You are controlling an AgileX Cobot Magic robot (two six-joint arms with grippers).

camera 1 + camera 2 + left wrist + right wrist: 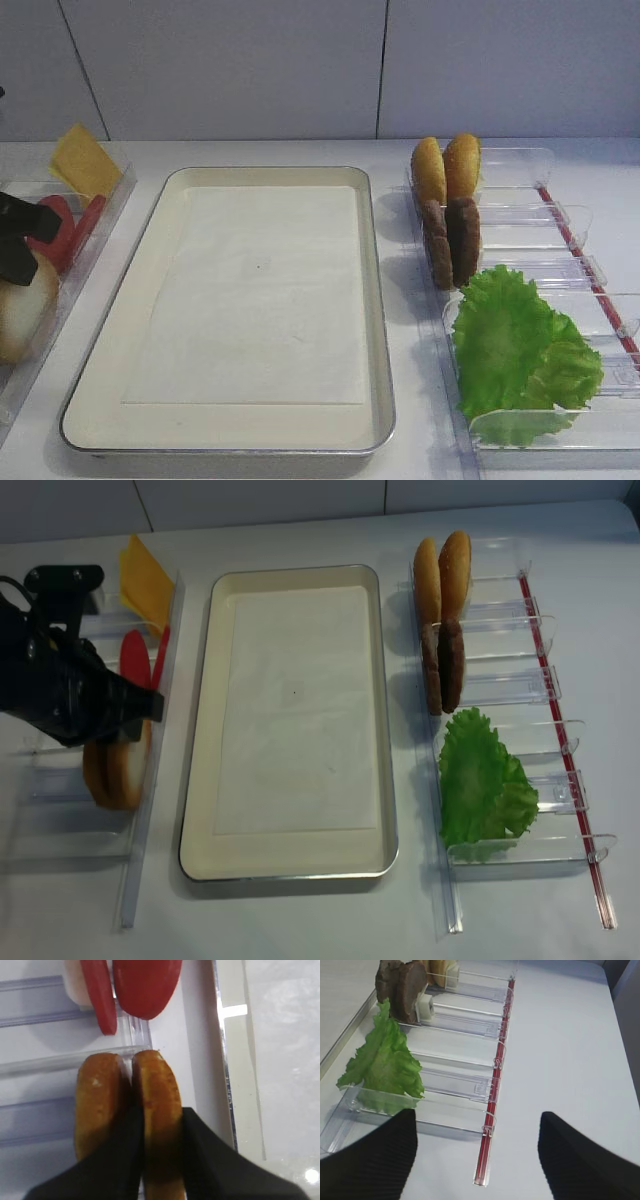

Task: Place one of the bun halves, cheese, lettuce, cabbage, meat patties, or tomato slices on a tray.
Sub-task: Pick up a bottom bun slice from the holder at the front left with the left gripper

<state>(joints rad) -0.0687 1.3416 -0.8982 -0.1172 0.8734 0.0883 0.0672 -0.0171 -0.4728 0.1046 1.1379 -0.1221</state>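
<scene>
Two bun halves stand on edge side by side in the clear left holder. My left gripper [161,1112] is shut on the right bun half [155,1085], one black finger on each face; the other half [97,1095] touches the left finger's outer side. Tomato slices [145,985] stand just beyond them, and the cheese [85,160] leans at the far end. The cream tray [375,300] holds only its paper liner. Lettuce [510,345] and meat patties [450,240] sit in the right holder. My right gripper [476,1125] hangs open over the table beside the lettuce [385,1060].
Two golden-orange buns [447,170] stand behind the patties. Clear dividers and a red strip [492,1105] run along the right holder. The tray's metal rim [225,1060] lies close to the right of the held bun half.
</scene>
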